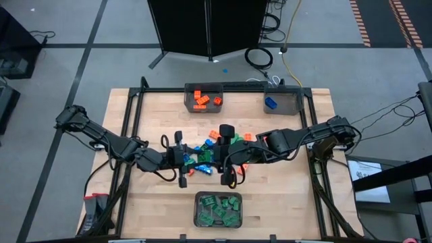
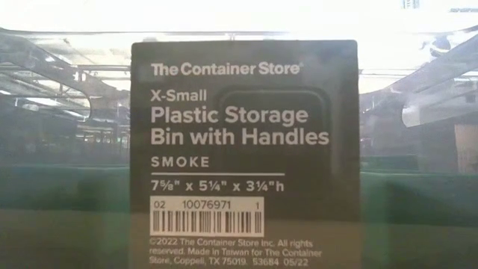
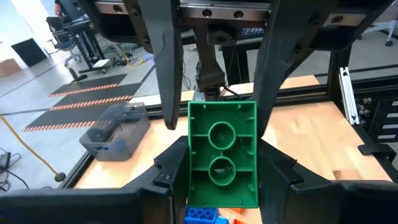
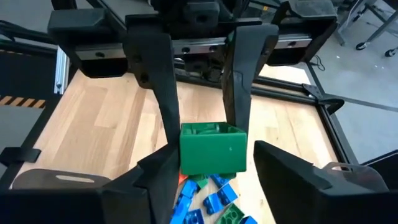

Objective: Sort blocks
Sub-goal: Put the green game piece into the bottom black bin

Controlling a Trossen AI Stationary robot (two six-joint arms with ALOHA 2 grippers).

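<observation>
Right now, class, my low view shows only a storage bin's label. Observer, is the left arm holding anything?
Observer: Yes, the left gripper has its jaws shut on a green block.
Operator: Where are the other greens?
Observer: The bin of green blocks sits at the bottom edge of the table in the high view.
Operator: And the right arm?
Observer: The right gripper is over the loose pile mid-table.

Overhead cam's looking straight down at the counter (image 1: 162, 202); low cam's staring point-blank into a bin label (image 2: 243, 149); wrist cams are sharing the middle pile.
</observation>
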